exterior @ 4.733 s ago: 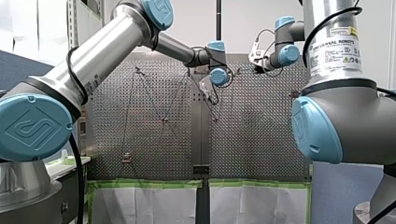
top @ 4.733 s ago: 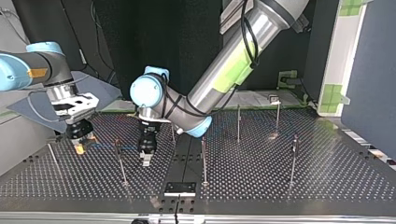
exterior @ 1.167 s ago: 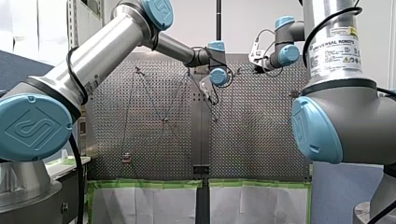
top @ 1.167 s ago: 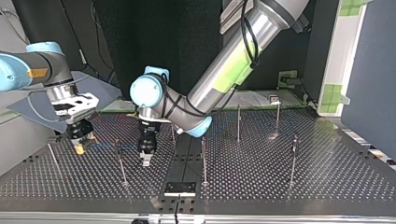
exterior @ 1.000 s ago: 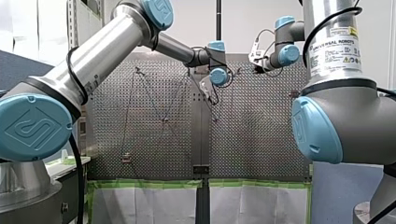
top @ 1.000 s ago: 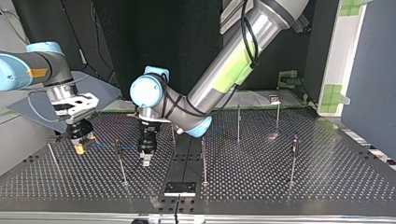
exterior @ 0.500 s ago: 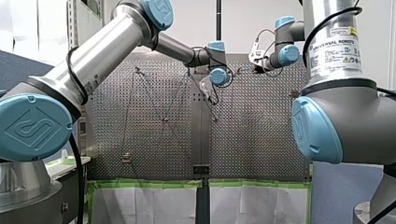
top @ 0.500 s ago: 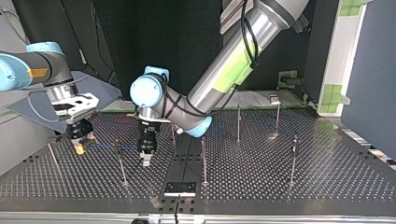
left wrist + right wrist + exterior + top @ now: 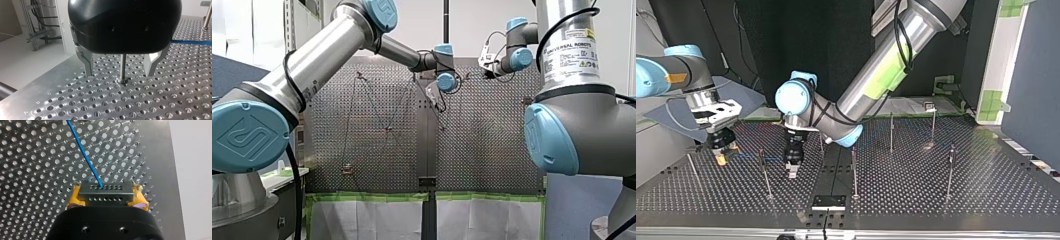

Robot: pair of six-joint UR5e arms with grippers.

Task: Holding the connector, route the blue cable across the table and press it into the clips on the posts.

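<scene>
Left jaws gape beside a post; right jaws clamp the connector.

My left arm is a silver tube with pale-blue caps and green tape. My right arm bears a white label and a black cable. My left gripper is black with metal fingers; my right gripper has yellow pads.
</scene>
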